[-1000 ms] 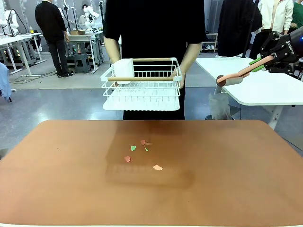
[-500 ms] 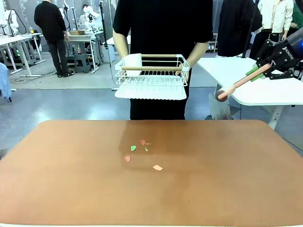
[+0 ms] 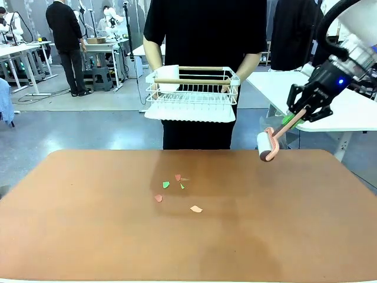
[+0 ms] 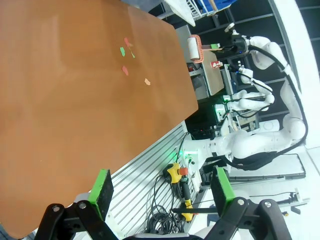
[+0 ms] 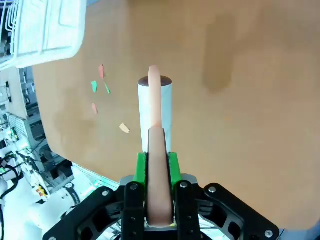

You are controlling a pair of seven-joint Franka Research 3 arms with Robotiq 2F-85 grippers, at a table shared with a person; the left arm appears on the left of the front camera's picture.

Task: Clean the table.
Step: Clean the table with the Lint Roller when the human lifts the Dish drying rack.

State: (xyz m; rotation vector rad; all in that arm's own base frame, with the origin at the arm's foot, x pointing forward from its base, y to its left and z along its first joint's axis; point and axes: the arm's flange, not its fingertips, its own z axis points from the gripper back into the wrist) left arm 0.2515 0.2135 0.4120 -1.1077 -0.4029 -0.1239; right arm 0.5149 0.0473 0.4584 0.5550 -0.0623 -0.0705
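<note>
**Roller's up, scraps not touched yet**

The right gripper (image 3: pixel 296 118) is clamped tight on the lint roller (image 3: pixel 266 146), which hangs by the far edge of the table (image 3: pixel 88 236), right side. Paper scraps (image 3: pixel 177 188) sit mid-tabletop. IMO land the roller flat b4 the scraps, then roll thru w/ steady pressure. The left gripper (image 4: pixel 162 187) is spread wide, empty.

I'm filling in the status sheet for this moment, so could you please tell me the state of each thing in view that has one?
table: not yet clean, scraps lie on it.
paper scraps: loose, scattered near the middle.
lint roller: held by its handle, raised clear of the table.
right gripper: shut on the lint roller's handle.
left gripper: open, empty.
dish rack: held up off the table by the person.
</note>
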